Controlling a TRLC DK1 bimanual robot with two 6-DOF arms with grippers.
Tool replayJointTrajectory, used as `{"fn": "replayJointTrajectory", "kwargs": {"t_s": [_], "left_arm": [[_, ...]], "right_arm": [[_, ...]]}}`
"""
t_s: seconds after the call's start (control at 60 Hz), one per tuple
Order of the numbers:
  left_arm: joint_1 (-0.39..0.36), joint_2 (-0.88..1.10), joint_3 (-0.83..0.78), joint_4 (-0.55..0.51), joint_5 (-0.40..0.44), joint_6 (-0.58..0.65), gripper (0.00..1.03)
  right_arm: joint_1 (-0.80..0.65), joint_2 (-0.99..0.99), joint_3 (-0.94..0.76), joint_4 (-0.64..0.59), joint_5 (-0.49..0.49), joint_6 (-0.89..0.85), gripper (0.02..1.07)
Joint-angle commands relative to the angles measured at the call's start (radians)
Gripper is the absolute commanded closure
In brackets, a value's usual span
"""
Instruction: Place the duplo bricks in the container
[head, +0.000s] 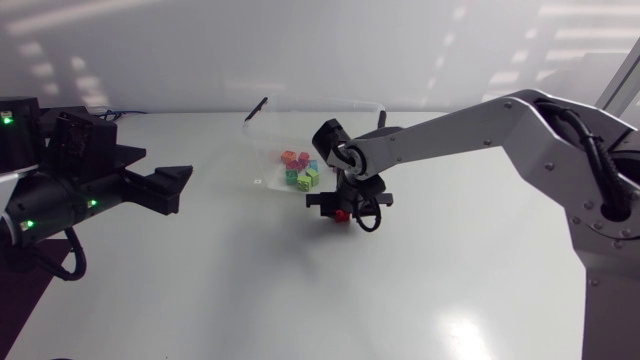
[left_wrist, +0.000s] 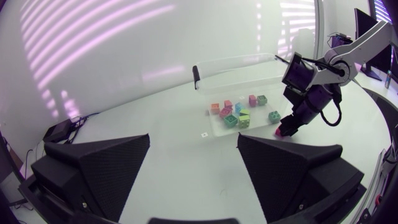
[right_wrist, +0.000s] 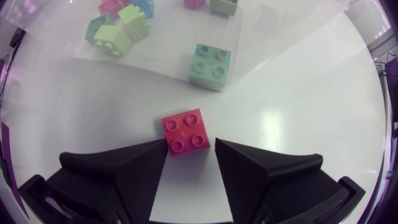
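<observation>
Right gripper (right_wrist: 190, 149) released, fingers straddling the small red four-stud duplo brick (right_wrist: 185, 130) on the white table (head: 300, 290), just outside the clear plastic container (left_wrist: 242, 70), at its 5 o'clock. Left gripper (left_wrist: 193, 137) released wide, at table's 9 o'clock.

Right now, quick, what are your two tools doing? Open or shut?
Left tool: open, holding nothing.
Right tool: open, with the red brick on the table between its fingers, not squeezed yet.
</observation>
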Motion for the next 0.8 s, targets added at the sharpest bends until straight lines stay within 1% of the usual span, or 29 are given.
{"fn": "replayJointTrajectory", "kwargs": {"t_s": [0.0,0.2,0.45,0.617,0.783], "left_arm": [[-0.009,-0.001,-0.025,0.014,-0.003,-0.009,0.05],[-0.009,-0.01,-0.021,0.003,-0.003,-0.006,0.05],[-0.009,-0.024,-0.028,-0.006,-0.003,-0.008,0.05],[-0.007,-0.043,-0.029,-0.015,-0.003,-0.001,0.05],[-0.007,-0.063,-0.031,-0.032,-0.003,-0.001,0.05]], "right_arm": [[-0.001,0.031,0.018,-0.008,-0.005,0.016,0.68],[-0.001,0.03,0.01,0.007,-0.039,-0.026,0.69],[0.022,-0.004,-0.047,0.018,-0.036,-0.04,0.71],[0.031,-0.179,-0.17,0.021,-0.008,-0.082,0.71],[0.063,-0.403,-0.217,-0.052,0.001,-0.127,0.71]]}}
